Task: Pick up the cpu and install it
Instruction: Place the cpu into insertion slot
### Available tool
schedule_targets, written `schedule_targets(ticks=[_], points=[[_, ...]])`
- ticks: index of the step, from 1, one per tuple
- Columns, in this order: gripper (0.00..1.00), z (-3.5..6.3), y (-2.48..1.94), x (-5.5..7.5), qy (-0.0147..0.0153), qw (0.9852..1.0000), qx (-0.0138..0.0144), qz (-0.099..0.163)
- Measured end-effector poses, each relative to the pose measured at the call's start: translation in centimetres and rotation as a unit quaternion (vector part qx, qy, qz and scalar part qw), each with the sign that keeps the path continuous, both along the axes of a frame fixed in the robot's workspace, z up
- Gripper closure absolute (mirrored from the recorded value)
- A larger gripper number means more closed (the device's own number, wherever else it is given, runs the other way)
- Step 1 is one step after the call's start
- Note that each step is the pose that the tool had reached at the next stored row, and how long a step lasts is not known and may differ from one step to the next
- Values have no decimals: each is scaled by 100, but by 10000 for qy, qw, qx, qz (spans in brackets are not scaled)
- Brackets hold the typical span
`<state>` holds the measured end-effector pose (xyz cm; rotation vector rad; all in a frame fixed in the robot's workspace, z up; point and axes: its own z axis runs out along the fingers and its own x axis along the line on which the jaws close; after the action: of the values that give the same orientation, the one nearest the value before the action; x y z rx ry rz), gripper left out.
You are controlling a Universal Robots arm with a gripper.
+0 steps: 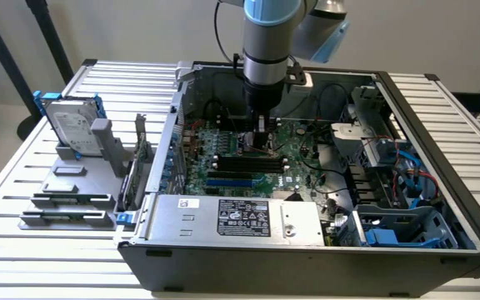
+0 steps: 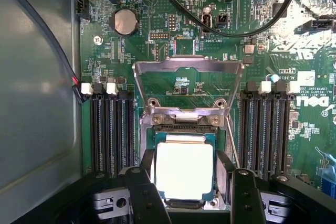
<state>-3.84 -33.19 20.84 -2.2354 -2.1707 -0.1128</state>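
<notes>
Over the open socket point(image 2: 184, 123) mid-motherboard point(image 2: 157, 14), flat square cpu point(image 2: 184, 169) with a shiny silver top, pinched between my gripper's point(image 2: 190, 182) black fingers point(image 2: 143, 192). Metal load plate point(image 2: 188, 66) raised; long black memory slots point(image 2: 110, 135) crowd both sides.

Open computer case point(image 1: 307, 265), upright hard drive point(image 1: 72, 128) beside

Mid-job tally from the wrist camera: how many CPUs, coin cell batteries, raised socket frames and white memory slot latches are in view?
cpu: 1
coin cell battery: 1
raised socket frame: 1
white slot latches: 4
Total: 7
</notes>
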Motion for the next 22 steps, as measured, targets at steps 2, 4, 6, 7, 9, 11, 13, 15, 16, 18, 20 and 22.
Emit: schedule_targets(ticks=[2,4,6,7,9,11,13,15,16,18,20,22], points=[[45,-6,0,0,1,10000,-3,-2],[45,-11,0,0,2,10000,-5,-3],[45,-16,2,0,1,10000,-7,-4],[45,-19,3,0,2,10000,-8,-4],[45,-23,6,0,5,10000,-12,-4],[45,-29,10,0,9,10000,-16,-4],[45,-35,15,0,13,10000,-21,-4],[45,-40,19,0,16,10000,-24,-3],[45,-43,20,0,17,10000,-26,-3],[45,-47,20,0,19,10000,-29,-3],[45,-52,21,0,19,10000,-31,-3],[45,-57,21,0,20,10000,-32,-3]])
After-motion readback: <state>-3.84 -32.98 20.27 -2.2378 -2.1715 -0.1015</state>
